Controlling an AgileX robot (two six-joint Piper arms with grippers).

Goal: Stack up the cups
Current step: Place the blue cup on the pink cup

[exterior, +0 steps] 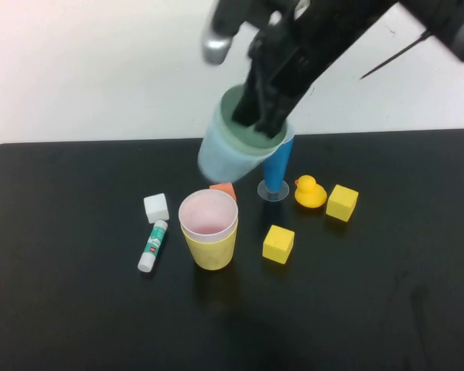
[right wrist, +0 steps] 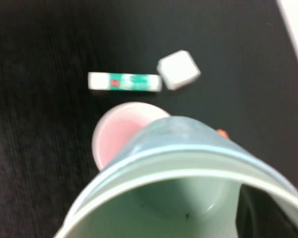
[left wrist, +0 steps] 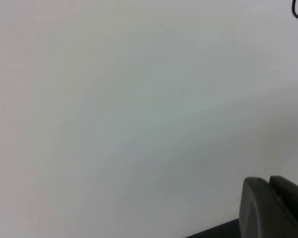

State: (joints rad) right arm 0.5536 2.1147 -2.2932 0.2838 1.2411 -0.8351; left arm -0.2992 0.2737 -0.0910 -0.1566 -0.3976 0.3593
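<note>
- Our right gripper [exterior: 264,124] pinches the rim of the pale green plastic tumbler [exterior: 251,131], nested inside the light blue plastic tumbler [exterior: 230,158], both lifted and tilted.
- The target, a pink plastic tumbler [exterior: 208,214] sitting inside the yellow plastic tumbler [exterior: 211,247], stands upright on the black table [exterior: 62,309], below and slightly left of the held pair.
- The right wrist view shows the pink mouth beyond the held rim.
- Our left gripper [left wrist: 273,208] is parked off the table, pressed together.

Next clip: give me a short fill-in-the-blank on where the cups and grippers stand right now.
The pink cup sits nested inside the ____ cup.
The right gripper holds the light blue cup, which has the pale ____ cup nested inside it.
The held pair hangs tilted ____ the table.
The left gripper is ____.
Missing words: yellow; green; above; shut
</note>
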